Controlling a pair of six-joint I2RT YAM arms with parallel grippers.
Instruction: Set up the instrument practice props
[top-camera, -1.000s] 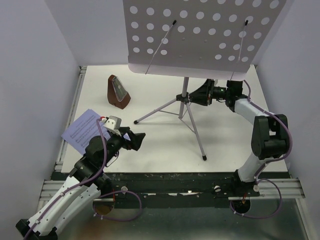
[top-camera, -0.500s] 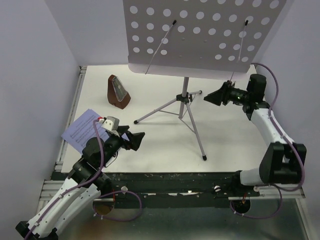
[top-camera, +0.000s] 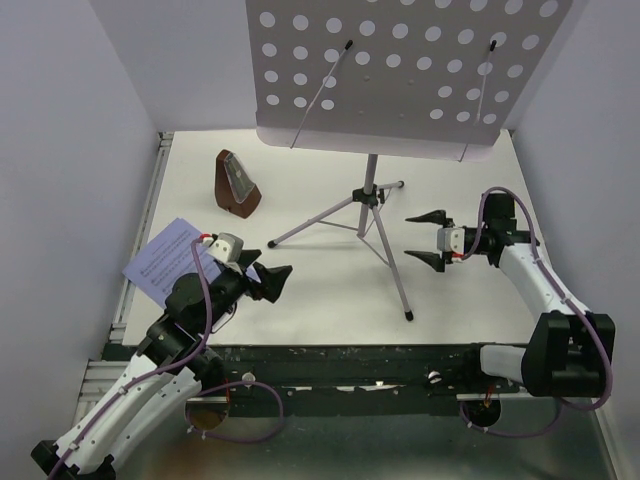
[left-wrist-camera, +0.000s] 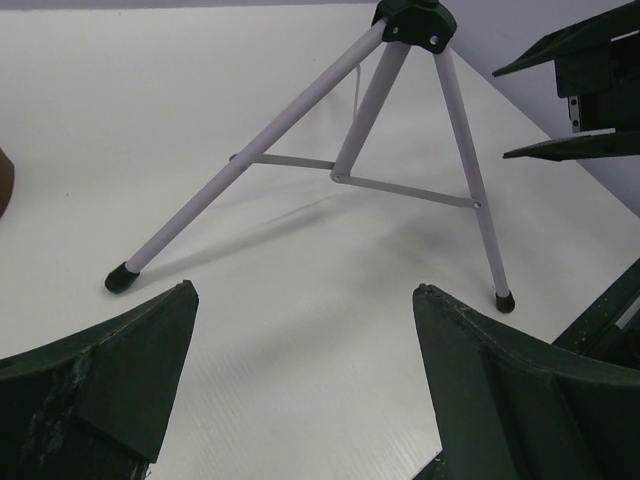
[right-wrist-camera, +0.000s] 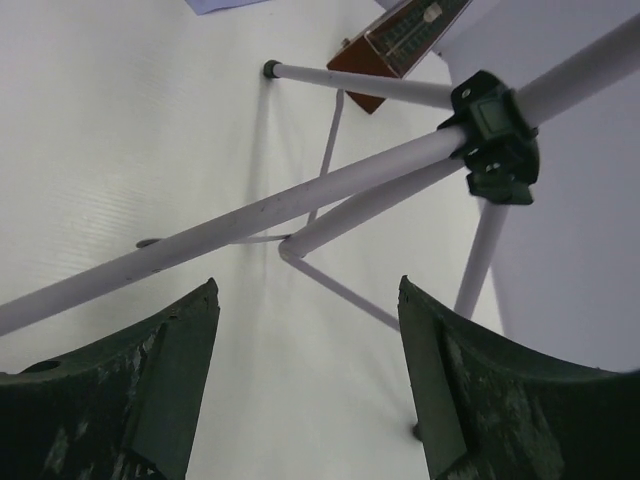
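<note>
Presently, pages lie flat far left of the stand; metronome upright nearer. Left fingers spread, empty. Right fingers, right of stand, parted, empty. Stand likely light, top-heavy: grip its post.

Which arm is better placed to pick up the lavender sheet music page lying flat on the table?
Left. The left claw, open, hovers just beside the lavender sheet-music page, while the right claw sits beyond the thin metal tripod.
</note>
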